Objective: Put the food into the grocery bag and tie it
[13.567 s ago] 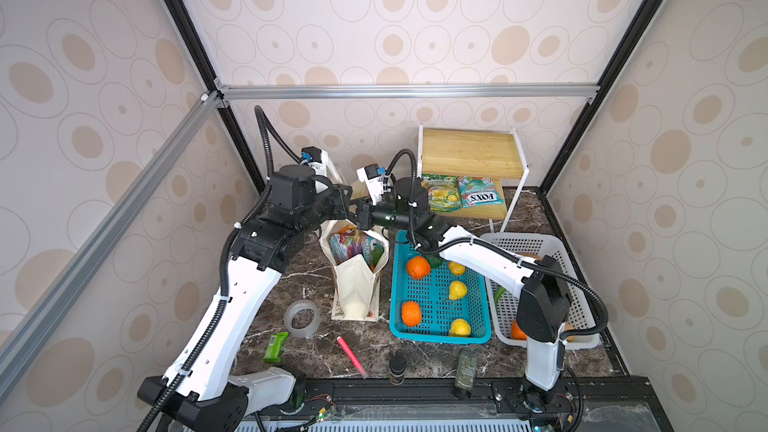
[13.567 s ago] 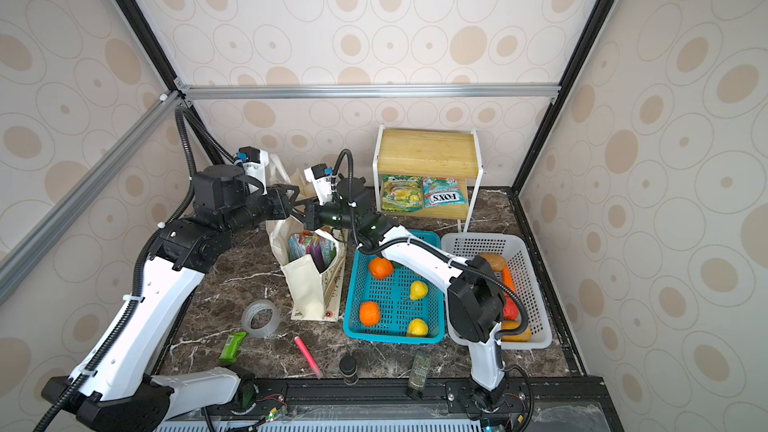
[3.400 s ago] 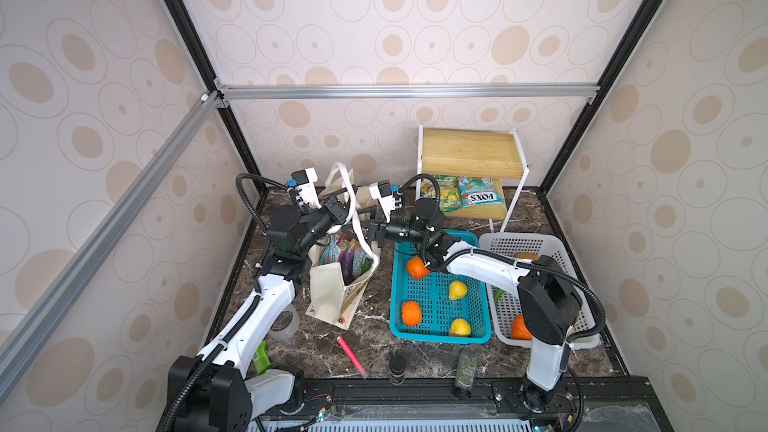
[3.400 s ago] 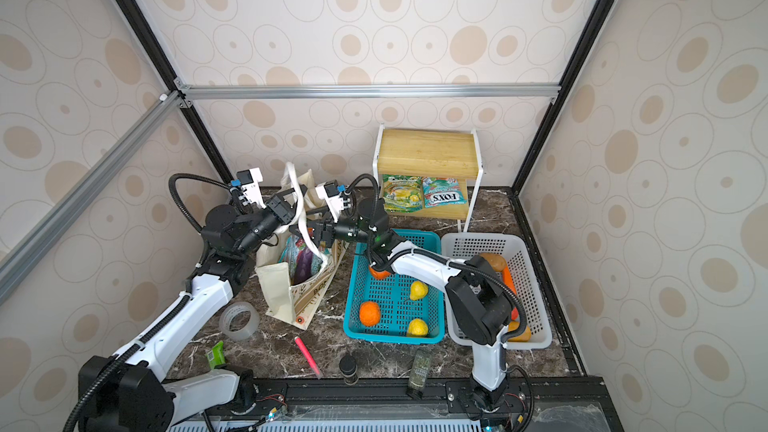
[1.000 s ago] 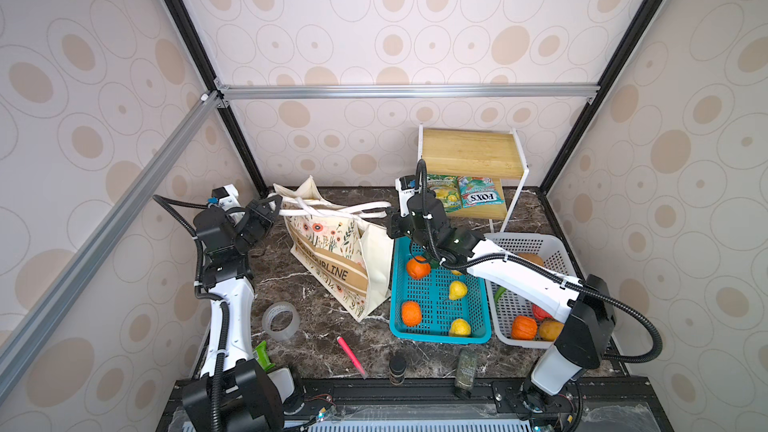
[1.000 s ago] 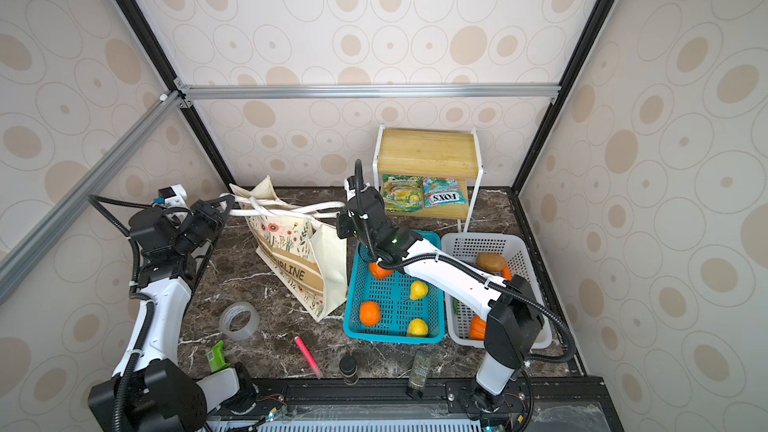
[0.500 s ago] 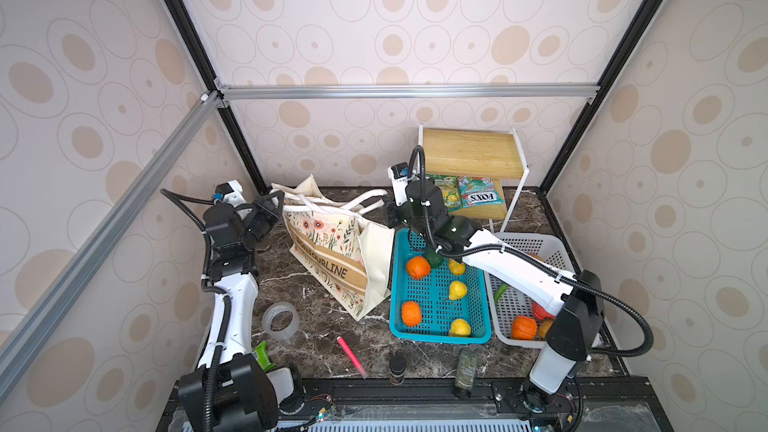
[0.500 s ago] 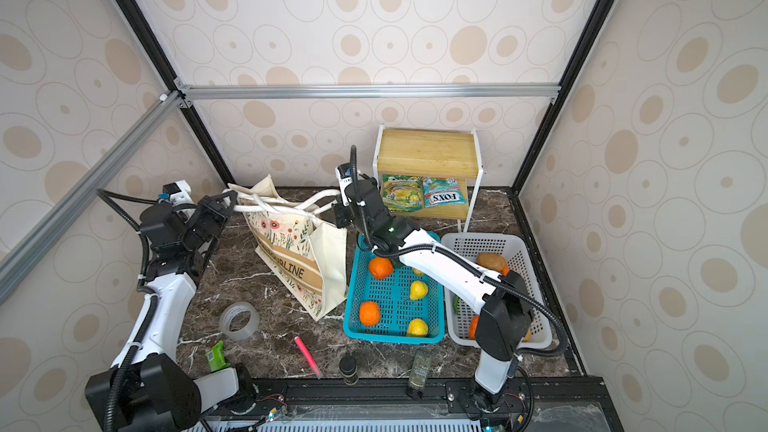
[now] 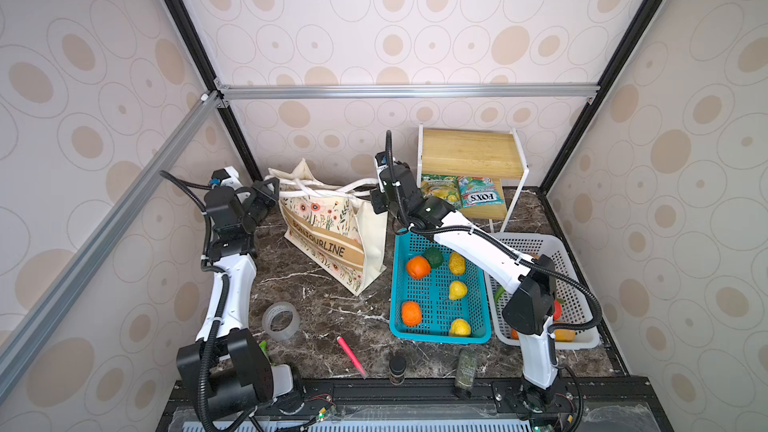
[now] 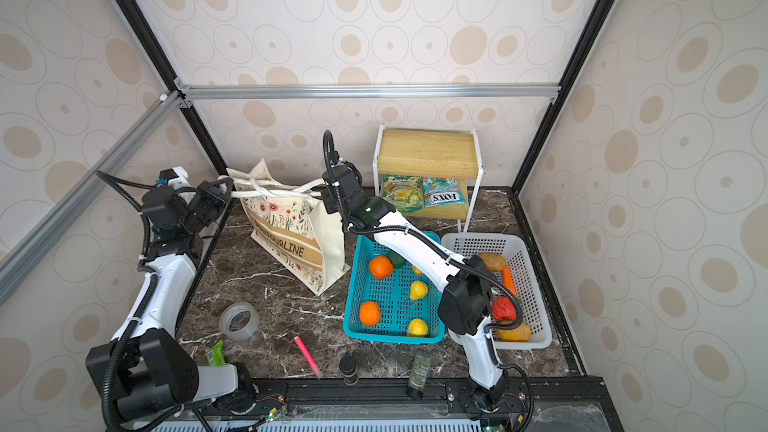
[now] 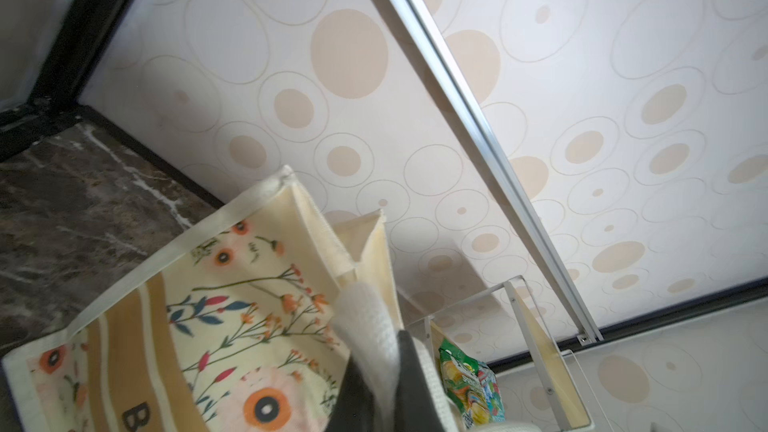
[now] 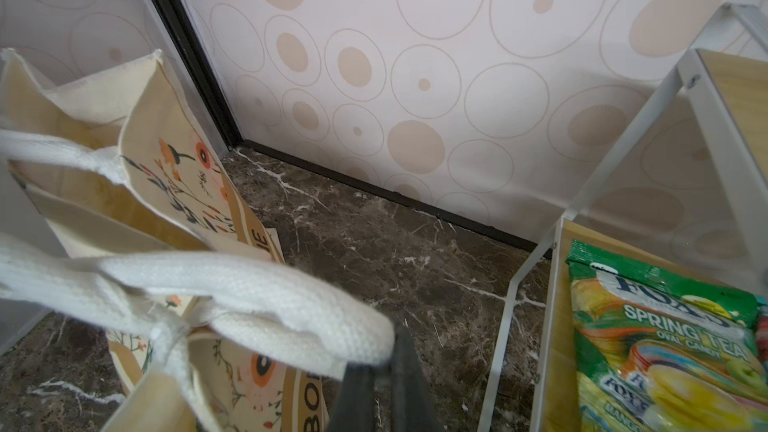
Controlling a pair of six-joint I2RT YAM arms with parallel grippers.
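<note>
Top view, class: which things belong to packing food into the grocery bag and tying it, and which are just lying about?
Job: cream floral canvas tote bag; its white woven handles, gripped by left gripper and right gripper; glossy Fox's candy packets; orange and yellow toy fruits.
Lying about: clear tape roll; pink pen; green wrapped bar; two dark jars.

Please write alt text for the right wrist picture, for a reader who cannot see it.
The right fingers are shut on a white handle of the floral bag, above a dark marble table. A green candy packet lies on a shelf nearby.
</note>
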